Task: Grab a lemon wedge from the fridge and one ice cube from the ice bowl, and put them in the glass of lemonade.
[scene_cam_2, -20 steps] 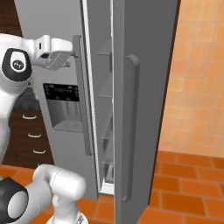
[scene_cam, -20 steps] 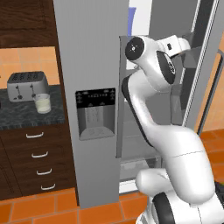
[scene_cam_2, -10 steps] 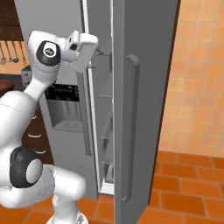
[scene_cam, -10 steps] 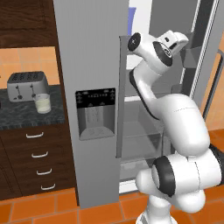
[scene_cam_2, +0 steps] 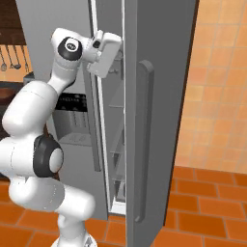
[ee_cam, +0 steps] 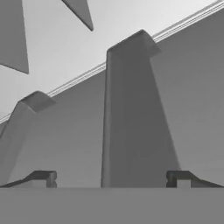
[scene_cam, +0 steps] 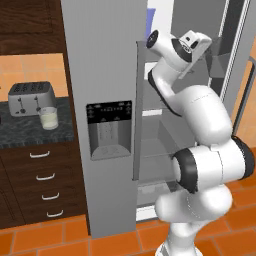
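Orange tiles cover the kitchen floor (scene_cam: 45, 240) and the wall (scene_cam_2: 217, 72). A tall grey fridge (scene_cam: 100, 60) stands in the middle, and its right door (scene_cam_2: 159, 120) is swung open. Its shut door has a black panel with a dispenser (scene_cam: 109, 129). The white arm (scene_cam: 205, 120) reaches up high into the open fridge, near the top shelves. The fingers (ee_cam: 113, 179) are spread wide apart and hold nothing. One small dark fingertip (ee_cam: 43, 178) sits on each side, low in the hand view, with grey walls and ribs of the fridge just ahead. Left of the fridge there is a dark tabletop (scene_cam: 20, 132) over brown drawers (scene_cam: 42, 185). On it stands the glass of lemonade (scene_cam: 49, 118), just in front of a silver toaster (scene_cam: 31, 96).
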